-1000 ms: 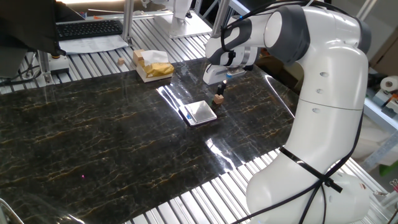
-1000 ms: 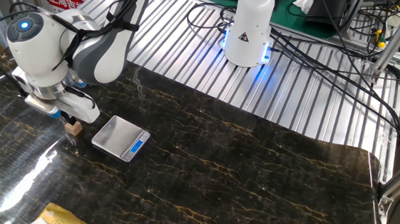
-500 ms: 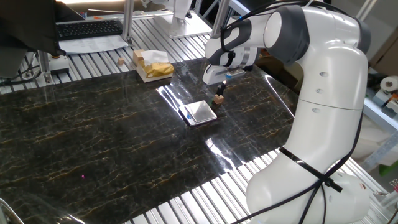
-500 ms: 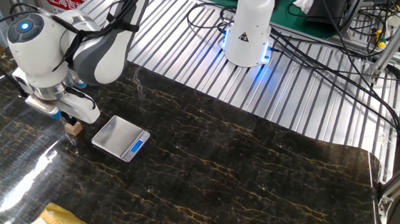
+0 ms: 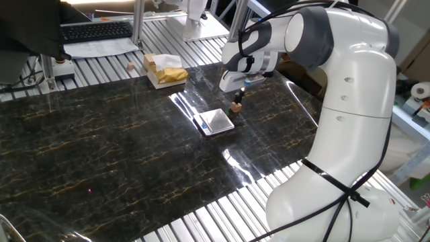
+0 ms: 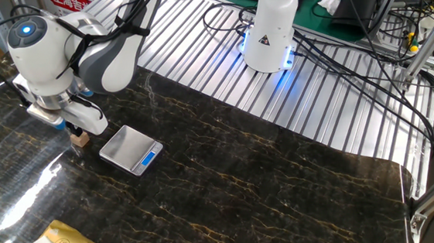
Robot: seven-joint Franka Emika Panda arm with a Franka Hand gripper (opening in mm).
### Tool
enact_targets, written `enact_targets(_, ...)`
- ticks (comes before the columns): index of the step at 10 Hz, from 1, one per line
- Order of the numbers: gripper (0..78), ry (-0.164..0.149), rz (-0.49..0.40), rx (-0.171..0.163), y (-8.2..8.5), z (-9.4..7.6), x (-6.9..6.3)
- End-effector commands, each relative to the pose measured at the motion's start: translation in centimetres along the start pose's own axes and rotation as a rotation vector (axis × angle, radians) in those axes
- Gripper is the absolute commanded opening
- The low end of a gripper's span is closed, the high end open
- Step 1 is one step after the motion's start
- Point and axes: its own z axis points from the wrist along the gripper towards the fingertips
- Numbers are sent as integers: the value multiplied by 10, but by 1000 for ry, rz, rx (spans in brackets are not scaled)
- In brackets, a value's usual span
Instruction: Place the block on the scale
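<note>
Two fixed views of a white Franka arm working over a dark, gold-veined marble-patterned table [image 5: 101,141]. The two-finger hand [image 5: 236,102] points straight down just beside the small flat square scale [image 5: 216,122], whose shiny silvery top plate, dark rim and blue mark on one edge are clearest in the other fixed view [image 6: 130,150]. Below the fingertips sits the tiny tan-brown wooden block [image 5: 236,106]; the fingers are shut above it, as the other fixed view also shows [image 6: 79,138].

Compared with the frames from half a second and one second earlier, the block and hand stand at the same height above the table, and the scale has not shifted. No lift is seen between these frames, and the block has not yet started travelling sideways.

For the task, this means the block is not yet grasped. What remains is the grasp, a short carry toward the plate, which lies close by, and a gentle release near its centre. The block is much smaller than the plate, so placement tolerance is generous. The main risk is clipping the scale's rim if the sideways move starts before enough height is gained.

A pale-yellow boxy stack [image 5: 164,69] lies well apart near the table edge and plays no part.
</note>
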Motion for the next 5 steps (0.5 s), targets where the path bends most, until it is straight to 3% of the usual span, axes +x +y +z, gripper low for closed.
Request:
enact_targets(1,0,-6,-1,0,-2,-2,-1)
enact_targets(5,0,-23,27,-30,-2,-2,-1)
